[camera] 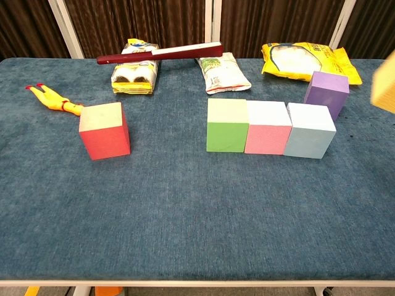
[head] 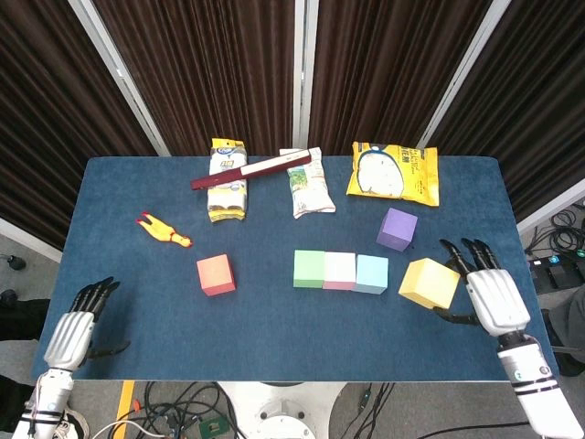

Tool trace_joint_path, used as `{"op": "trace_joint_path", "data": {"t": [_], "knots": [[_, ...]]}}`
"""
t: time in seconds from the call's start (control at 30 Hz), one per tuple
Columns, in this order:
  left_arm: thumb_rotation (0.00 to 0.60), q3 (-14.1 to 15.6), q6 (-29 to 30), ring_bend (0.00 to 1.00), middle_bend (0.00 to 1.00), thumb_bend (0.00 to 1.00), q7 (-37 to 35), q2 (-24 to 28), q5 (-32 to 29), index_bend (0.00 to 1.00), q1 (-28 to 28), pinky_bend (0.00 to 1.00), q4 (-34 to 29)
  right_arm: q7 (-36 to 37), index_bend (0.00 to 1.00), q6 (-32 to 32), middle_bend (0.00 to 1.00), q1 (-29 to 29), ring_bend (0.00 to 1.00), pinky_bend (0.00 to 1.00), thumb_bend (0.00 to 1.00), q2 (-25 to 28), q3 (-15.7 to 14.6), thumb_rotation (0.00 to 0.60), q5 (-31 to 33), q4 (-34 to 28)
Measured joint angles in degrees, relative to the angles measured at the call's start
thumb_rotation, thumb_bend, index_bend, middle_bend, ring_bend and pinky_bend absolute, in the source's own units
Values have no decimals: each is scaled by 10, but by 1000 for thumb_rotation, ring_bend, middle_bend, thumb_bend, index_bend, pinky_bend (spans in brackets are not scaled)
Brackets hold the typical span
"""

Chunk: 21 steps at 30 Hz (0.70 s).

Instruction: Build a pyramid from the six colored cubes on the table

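Note:
My right hand (head: 495,297) holds the yellow cube (head: 429,283) lifted off the table, just right of the row; a sliver of the yellow cube (camera: 384,82) shows at the chest view's right edge. The green cube (head: 309,269), pink cube (head: 339,271) and light blue cube (head: 371,273) sit side by side mid-table. Behind the row's right end lies the purple cube (head: 397,229). The red cube (head: 216,274) stands alone to the left. My left hand (head: 71,331) hovers at the near left corner, fingers apart, holding nothing.
Along the far side lie a yellow snack bag (head: 393,173), a white-green packet (head: 307,182), a yellow packet (head: 228,180) with a dark red stick (head: 250,171) across it, and a rubber chicken toy (head: 164,230) at the left. Dark curtains hang behind the table.

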Motion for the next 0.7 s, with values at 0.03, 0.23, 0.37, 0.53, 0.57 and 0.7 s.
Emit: {"op": "trace_joint_path", "data": {"t": [0.03,0.23,0.37,0.53,0.57,0.7], "knots": [[600,0,-1,0,29,0,1,0,-1,93,0,42,0,25,0,-23,470,17,52,0,94,7,7,600,-4,4],[600,-3,-6,0,29,0,5,1,-6,93,-3,42,-4,96,0,-132,467,112,51,0,96,13,41,600,-15,54],[600,-5,-7,0,29,0,7,2,-8,93,-4,42,-5,114,0,-183,467,161,52,0,96,-10,56,600,-10,97],[600,-6,-10,0,29,0,9,2,-11,93,-6,42,-3,146,0,-238,465,212,52,0,96,-40,70,600,2,146],[600,-6,-11,0,29,0,10,2,-11,93,-6,42,-3,148,0,-244,465,220,52,0,96,-44,72,600,2,153],[600,-8,-14,0,29,0,9,2,-15,93,-8,42,-2,152,0,-259,465,240,52,0,97,-51,77,600,6,165]]}}
